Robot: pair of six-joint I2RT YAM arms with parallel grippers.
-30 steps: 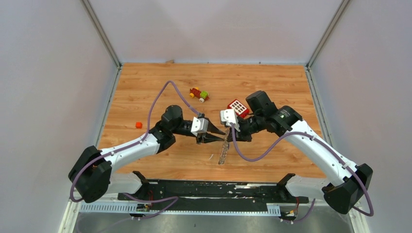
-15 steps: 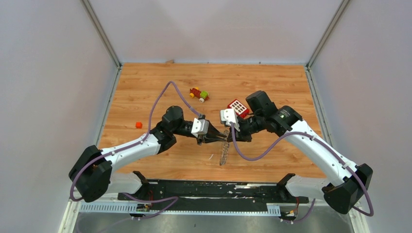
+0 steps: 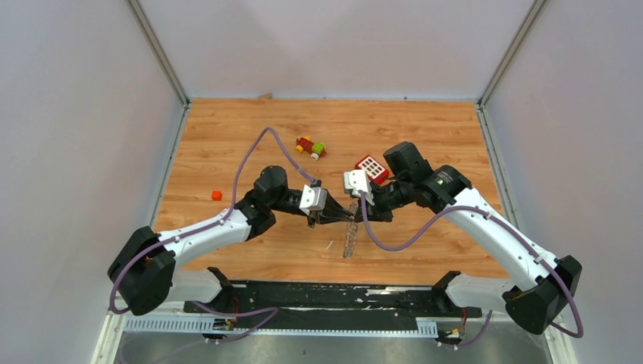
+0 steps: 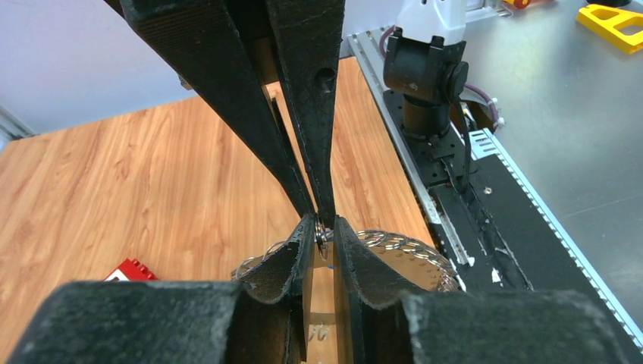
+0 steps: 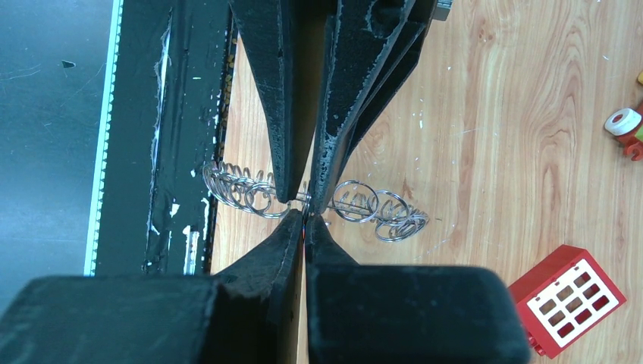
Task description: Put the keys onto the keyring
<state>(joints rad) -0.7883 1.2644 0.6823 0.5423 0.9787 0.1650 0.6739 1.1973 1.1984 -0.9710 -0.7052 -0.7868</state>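
The keyring point(image 3: 349, 236) hangs just below frame centre, pinched in the tightly closed right end effector point(image 5: 306, 226). The left end effector point(image 4: 318, 241), also narrow, grips what looks like one small link of its wire. Threading seems not finished; I count one keyring and cannot make out any key.

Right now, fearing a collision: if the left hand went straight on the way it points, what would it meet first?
The right hand, tip to tip with the left hand at the keyring; hardly any gap shows.
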